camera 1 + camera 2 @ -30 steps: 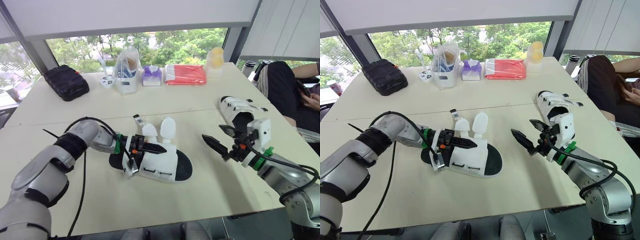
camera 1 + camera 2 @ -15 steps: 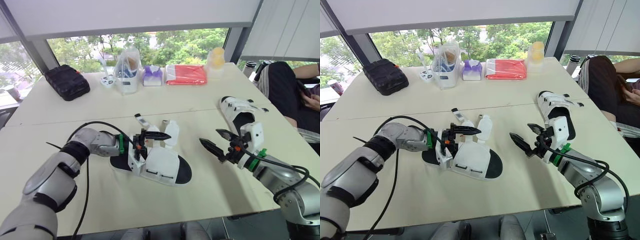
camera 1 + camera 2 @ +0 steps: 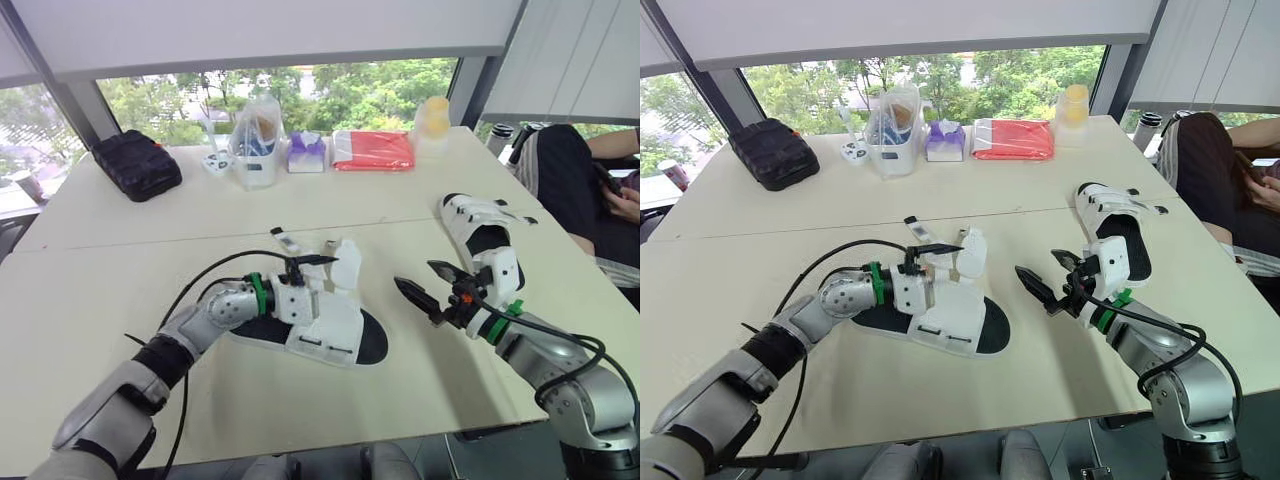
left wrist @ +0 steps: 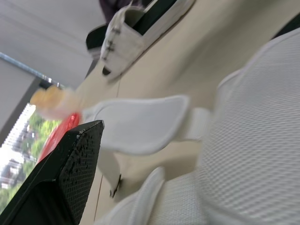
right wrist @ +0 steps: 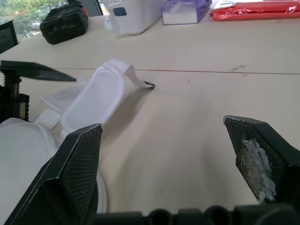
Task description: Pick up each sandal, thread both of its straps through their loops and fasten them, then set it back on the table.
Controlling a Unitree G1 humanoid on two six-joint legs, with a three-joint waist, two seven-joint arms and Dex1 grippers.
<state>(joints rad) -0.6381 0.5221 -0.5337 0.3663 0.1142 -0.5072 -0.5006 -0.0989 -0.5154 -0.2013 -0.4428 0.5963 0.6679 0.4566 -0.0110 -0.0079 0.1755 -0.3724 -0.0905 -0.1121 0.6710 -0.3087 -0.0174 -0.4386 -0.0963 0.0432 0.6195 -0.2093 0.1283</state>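
A white sandal with a black sole [image 3: 325, 330] lies on the table's near middle, its two white straps [image 3: 345, 265] loose and sticking up behind it. My left gripper [image 3: 312, 275] sits open on the sandal's mesh upper [image 4: 253, 140], one black finger [image 4: 56, 178] reaching over toward a strap [image 4: 140, 124]; nothing is gripped. To the sandal's right, my right gripper [image 3: 425, 282] hovers open and empty above the table, pointing at the straps [image 5: 93, 98]. The second sandal [image 3: 480, 225] lies at the table's right side.
Along the far edge stand a black pouch [image 3: 135, 163], a clear plastic container [image 3: 255, 140], a purple tissue pack [image 3: 305, 152], a red packet [image 3: 372, 150] and a yellow bottle [image 3: 432, 115]. A person [image 3: 590, 170] sits at the right.
My left gripper has gone from shut to open and slid right along the sandal's upper. The sandal's straps tipped to the right. The right gripper drifted slightly left.
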